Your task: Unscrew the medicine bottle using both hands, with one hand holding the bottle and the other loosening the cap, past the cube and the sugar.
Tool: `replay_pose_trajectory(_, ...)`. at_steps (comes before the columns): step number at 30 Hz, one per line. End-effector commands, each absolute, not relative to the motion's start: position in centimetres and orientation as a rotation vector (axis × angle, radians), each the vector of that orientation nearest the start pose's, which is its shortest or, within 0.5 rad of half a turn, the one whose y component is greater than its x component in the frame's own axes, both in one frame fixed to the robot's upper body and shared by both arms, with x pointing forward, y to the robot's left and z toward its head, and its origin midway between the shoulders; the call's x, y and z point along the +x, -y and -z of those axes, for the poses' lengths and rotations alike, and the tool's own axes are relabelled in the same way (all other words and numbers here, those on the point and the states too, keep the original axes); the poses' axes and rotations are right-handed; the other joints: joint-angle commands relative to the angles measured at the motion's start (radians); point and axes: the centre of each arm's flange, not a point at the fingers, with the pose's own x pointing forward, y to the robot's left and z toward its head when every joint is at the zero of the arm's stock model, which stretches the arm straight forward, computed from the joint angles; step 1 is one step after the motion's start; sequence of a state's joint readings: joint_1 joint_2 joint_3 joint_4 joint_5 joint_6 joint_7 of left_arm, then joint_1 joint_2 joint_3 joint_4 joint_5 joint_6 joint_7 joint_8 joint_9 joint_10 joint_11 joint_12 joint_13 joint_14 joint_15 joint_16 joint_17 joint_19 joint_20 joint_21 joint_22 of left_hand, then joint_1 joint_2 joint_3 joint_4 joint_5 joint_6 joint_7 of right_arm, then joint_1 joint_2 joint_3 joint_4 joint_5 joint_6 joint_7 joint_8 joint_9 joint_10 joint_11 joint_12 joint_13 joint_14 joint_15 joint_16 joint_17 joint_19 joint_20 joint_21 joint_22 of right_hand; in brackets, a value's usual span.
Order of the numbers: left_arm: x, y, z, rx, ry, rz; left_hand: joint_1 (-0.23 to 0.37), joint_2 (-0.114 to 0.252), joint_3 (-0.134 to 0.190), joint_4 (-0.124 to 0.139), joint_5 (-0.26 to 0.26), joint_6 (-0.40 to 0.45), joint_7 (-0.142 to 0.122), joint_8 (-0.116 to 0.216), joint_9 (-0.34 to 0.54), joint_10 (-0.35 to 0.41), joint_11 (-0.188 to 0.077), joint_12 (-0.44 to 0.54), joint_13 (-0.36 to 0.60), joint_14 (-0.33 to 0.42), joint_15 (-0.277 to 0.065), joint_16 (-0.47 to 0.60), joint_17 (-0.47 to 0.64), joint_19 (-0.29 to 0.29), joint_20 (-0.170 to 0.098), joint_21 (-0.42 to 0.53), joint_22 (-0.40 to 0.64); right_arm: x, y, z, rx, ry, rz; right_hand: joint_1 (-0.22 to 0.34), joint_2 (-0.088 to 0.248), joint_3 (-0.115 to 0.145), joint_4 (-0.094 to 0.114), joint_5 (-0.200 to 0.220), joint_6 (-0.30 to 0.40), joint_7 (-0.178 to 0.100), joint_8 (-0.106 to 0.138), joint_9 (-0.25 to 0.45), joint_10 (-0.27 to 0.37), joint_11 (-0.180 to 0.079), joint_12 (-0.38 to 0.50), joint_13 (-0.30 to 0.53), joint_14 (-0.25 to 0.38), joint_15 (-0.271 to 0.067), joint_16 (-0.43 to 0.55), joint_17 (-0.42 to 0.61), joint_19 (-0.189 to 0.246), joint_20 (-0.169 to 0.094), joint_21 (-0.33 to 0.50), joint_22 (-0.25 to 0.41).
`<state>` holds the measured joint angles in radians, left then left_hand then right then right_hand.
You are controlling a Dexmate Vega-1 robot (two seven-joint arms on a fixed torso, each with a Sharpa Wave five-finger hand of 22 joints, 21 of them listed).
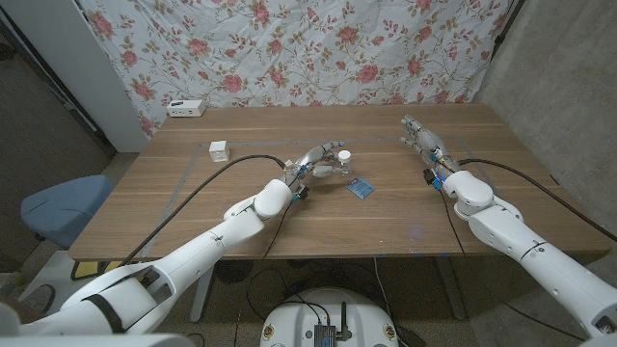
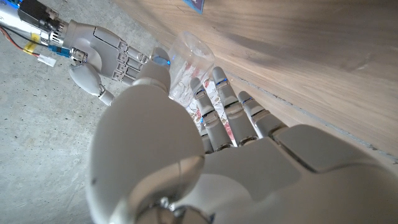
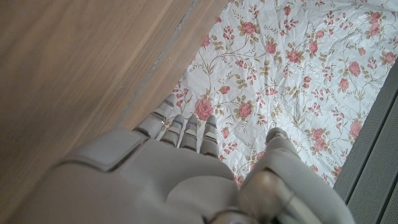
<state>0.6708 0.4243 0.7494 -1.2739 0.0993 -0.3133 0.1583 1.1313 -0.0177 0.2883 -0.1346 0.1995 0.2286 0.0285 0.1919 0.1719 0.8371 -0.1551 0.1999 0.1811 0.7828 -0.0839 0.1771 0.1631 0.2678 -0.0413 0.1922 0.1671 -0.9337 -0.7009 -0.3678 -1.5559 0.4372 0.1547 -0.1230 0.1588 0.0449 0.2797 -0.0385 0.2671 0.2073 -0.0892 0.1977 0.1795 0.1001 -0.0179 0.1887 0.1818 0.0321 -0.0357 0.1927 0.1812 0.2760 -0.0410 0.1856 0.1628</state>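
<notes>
Our left hand (image 1: pixel 323 160) has the bottle (image 1: pixel 341 157) in its grasp near the middle of the table (image 1: pixel 193 207), a little toward twelve o'clock from centre. In the left wrist view the fingers (image 2: pixel 219 99) wrap the clear body of the bottle while the thumb closes on the other side, so we judge this hand to be holding it.

Our right hand (image 1: pixel 421 137) stands well apart at about two o'clock from the bottle, near the far right part of the table. It holds nothing; in the right wrist view its fingers (image 3: pixel 186 132) reach out fairly straight and close together, with the thumb set apart, so we take it as loosely open.

We judge the step in hand to be the first one: the bottle is secured, the cap not yet touched. The next move calls for our right hand to travel toward nine o'clock to the bottle's top, close on the cap and turn it while the left keeps the body from spinning.

The bottle seems to stand roughly upright, long axis near vertical, white cap uppermost, though it is small in the head view and we cannot tell any tilt.

A blue packet (image 1: pixel 361 188) lies just beside the bottle at five o'clock; a white cube (image 1: pixel 219 150) sits well apart at nine o'clock.
</notes>
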Motion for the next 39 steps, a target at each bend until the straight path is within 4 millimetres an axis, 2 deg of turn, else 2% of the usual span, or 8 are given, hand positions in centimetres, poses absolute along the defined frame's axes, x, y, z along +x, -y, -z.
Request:
replay_pose_trajectory(1,65.0,-8.7,3.7,0.721,0.790,0.387,-0.003,0.009,0.007,0.000,-0.003,0.014,0.000,-0.006,0.002,0.018,-0.002,0.004,0.000,0.012,-0.136,-0.001,0.000,0.010,-0.148,-0.001,0.000,60.4,29.7,-0.2,-0.427,0.582,-0.109,0.016,-0.001,0.004,-0.014,0.006,0.017,0.002,0.010,0.002,0.007,-0.001,0.004,0.003,0.010,-0.006,0.000,0.002,0.011,-0.032,0.003,0.003)
replay_pose_trajectory(14,65.4,-7.8,3.3,0.715,0.812,0.405,-0.007,0.010,0.010,0.000,-0.004,0.018,-0.001,-0.005,0.002,0.022,-0.002,0.003,0.000,0.016,-0.135,-0.002,-0.001,0.011,-0.146,-0.002,0.000,59.2,29.3,-0.8,-0.521,0.579,-0.108,0.045,-0.016,0.005,-0.041,0.003,0.033,0.006,0.011,0.003,0.009,0.002,0.004,0.002,0.011,-0.006,0.000,0.002,0.011,-0.028,0.001,0.003)
replay_pose_trajectory(21,65.5,-7.3,3.3,0.708,0.821,0.408,-0.010,0.011,0.011,0.001,-0.005,0.020,-0.003,-0.005,0.002,0.026,-0.002,0.003,0.000,0.019,-0.135,-0.002,-0.001,0.012,-0.146,-0.002,0.000,58.5,29.2,-1.2,-0.571,0.580,-0.103,0.070,-0.021,0.009,-0.062,0.000,0.052,0.020,0.013,0.004,0.010,0.022,0.004,0.003,0.016,0.002,0.000,0.001,0.019,-0.030,0.003,0.003)
replay_pose_trajectory(39,65.4,-6.0,3.3,0.699,0.835,0.421,-0.015,0.014,0.016,0.001,-0.006,0.023,-0.008,-0.005,0.002,0.032,-0.004,0.002,0.001,0.027,-0.135,-0.002,-0.001,0.013,-0.143,-0.003,0.000,57.2,28.3,-3.0,-0.736,0.581,-0.109,0.089,-0.036,0.006,-0.080,-0.006,0.076,0.033,0.016,0.005,0.008,0.026,0.003,0.003,0.019,0.010,0.000,0.001,0.022,-0.021,0.003,0.003)
